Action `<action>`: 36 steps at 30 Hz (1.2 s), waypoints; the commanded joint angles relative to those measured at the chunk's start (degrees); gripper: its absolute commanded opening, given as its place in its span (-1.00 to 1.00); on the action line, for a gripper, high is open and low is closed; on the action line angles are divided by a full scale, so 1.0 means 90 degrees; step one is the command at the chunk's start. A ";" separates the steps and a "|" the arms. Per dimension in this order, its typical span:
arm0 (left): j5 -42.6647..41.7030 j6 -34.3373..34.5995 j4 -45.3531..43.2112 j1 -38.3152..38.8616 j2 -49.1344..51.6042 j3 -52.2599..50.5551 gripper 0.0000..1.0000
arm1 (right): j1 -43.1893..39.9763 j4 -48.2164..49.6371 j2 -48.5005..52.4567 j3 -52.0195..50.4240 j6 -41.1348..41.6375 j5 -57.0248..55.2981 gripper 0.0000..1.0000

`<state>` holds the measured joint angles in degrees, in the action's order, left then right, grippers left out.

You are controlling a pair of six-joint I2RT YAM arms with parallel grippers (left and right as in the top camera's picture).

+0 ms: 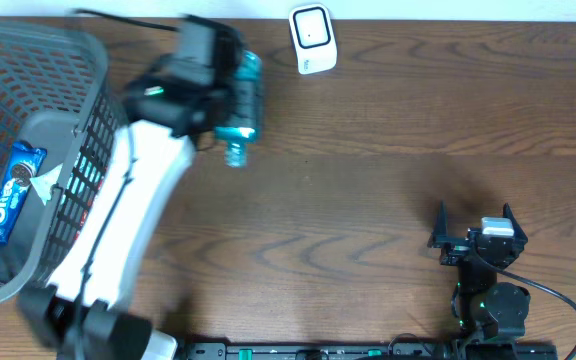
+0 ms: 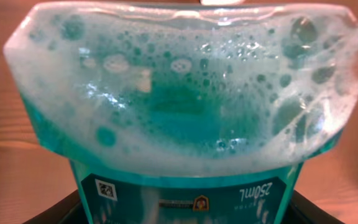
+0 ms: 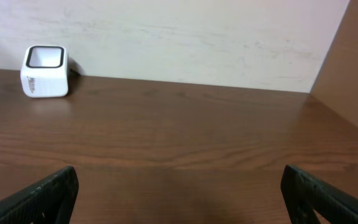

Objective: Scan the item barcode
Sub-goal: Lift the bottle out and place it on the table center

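The teal bottle (image 1: 244,108) is clamped at its sides by the left gripper (image 1: 226,98), at the back of the table (image 1: 368,200), near the white scanner (image 1: 313,38) and to its left. In the left wrist view, foam is seen inside the bottle (image 2: 179,106), and a small square code is printed on its label. The right gripper (image 1: 473,215) is seen with its fingers wide apart and nothing between them, at the front right. At the left, an Oreo pack (image 1: 8,192) is found in a grey basket (image 1: 78,60).
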<state>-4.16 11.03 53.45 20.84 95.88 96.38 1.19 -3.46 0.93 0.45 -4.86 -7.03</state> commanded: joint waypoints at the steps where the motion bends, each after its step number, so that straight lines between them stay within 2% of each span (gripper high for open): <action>1: 0.0034 0.0908 -0.0027 0.0600 0.0772 0.0187 0.05 | -0.0044 -0.0019 -0.0056 -0.0015 -0.0039 0.0029 0.99; 8: 0.0063 0.2380 -0.0510 0.1309 0.2006 0.0187 0.05 | -0.0044 -0.0019 -0.0056 -0.0015 -0.0039 0.0029 0.98; 12: 0.0512 0.3279 -0.0692 0.1603 0.2606 0.0187 0.05 | -0.0044 -0.0019 -0.0056 -0.0015 -0.0039 0.0029 0.99; 18: 0.0534 0.3789 -0.0697 0.1817 0.3373 0.0168 0.05 | -0.0044 -0.0019 -0.0056 -0.0015 -0.0039 0.0029 0.98; 21: 0.0534 0.3784 -0.0695 0.1923 0.3587 0.0168 0.05 | -0.0044 -0.0019 -0.0056 -0.0015 -0.0039 0.0032 0.99; 25: 0.0534 0.3616 -0.0758 0.1974 0.3553 0.0165 0.30 | -0.0044 -0.0019 -0.0056 -0.0015 -0.0039 0.0029 0.99; 26: 0.0537 0.3468 -0.0777 0.1965 0.3507 0.0170 0.42 | -0.0044 -0.0019 -0.0056 -0.0015 -0.0039 0.0029 0.99; 27: 0.0534 0.3257 -0.0784 0.1940 0.3441 0.0199 0.74 | -0.0044 -0.0019 -0.0056 -0.0015 -0.0039 0.0029 0.98; 28: 0.0537 0.2975 -0.0736 0.1889 0.3337 0.0265 0.97 | -0.0044 -0.0019 -0.0056 -0.0015 -0.0039 0.0029 0.99; 32: 0.0539 0.2186 -0.0100 0.1513 0.2739 0.0916 0.96 | -0.0044 -0.0019 -0.0056 -0.0015 -0.0039 0.0029 0.98; 36: 0.0539 0.1501 0.0838 0.0770 0.1836 0.2055 0.96 | -0.0044 -0.0019 -0.0056 -0.0015 -0.0039 0.0029 0.98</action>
<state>-0.54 32.45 57.04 33.67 123.09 105.65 1.19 -3.46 0.93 0.45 -4.84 -7.01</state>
